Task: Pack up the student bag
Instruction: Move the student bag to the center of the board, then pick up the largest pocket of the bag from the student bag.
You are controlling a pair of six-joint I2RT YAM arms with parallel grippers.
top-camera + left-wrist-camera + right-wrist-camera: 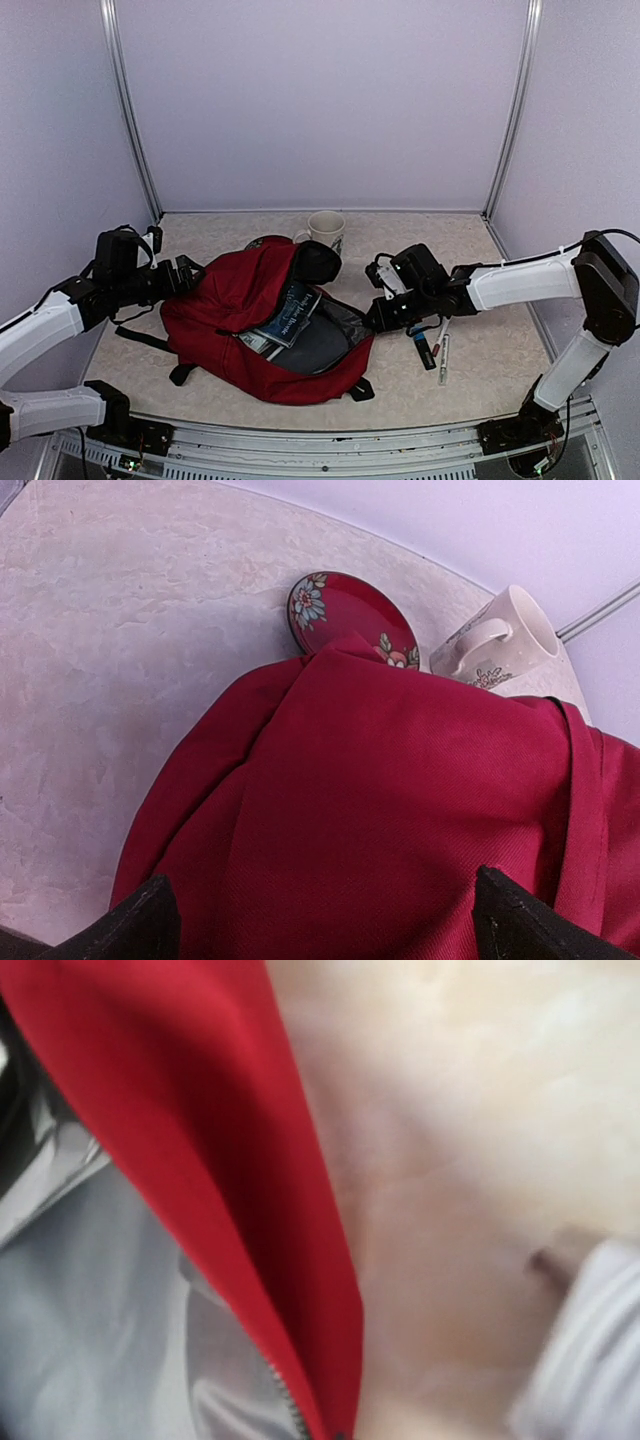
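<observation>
At the near edge of the bench (470, 385), the two arms are mounted side by side and reach inward from opposite sides.

1. Student bag. The student bag (235, 300) lies flat at the centre of the bench, nearer the front edge than the back wall. Its main compartment is unzipped and faces up and to the right, which exposes the grey lining. A dark-blue book (292, 312) with pale lettering rests in the opening on top of other flat items. Black straps trail from the bag onto the bench at the near-left and the near-right.

2. Left fingers. The left fingers (188, 274) sit at the bag's left flank and are spread wide. In the left wrist view, red fabric fills the gap between the two black tips. No grip is made.

3. Right fingers. The right fingers (378, 318) are closed tight at the right rim of the opening. The right wrist view is blurred and shows the red edge, the zipper and the lining. Whether fabric is pinched cannot be told.

4. Loose items. A dark marker (427, 350) and a pale pen (443, 358) lie side by side on the bench just right of the right fingers.

5. Far side. A red floral plate (345, 610) lies partly under the bag's far edge. A cream mug (326, 231) stands upright just beyond it.
</observation>
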